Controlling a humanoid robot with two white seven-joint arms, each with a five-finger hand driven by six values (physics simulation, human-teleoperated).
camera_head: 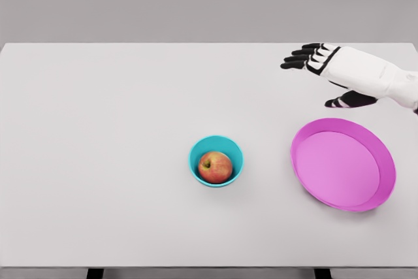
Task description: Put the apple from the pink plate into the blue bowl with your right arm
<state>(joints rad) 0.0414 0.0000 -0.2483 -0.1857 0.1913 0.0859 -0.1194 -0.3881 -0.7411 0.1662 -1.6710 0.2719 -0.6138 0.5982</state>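
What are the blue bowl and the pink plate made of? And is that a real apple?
It's a simulator render, so only the look tells. The bowl seems smooth matte plastic: one flat teal colour, no shine. The plate looks the same, plain pink with a soft raised rim. The apple has red-yellow mottled skin like real fruit, slightly glossy.

A broad white table (98, 161) fills nearly the whole view, its surface plain and evenly lit. Behind its far edge stands a flat grey wall (196, 1). Under the near edge, two dark table legs (95, 273) just show at the bottom.
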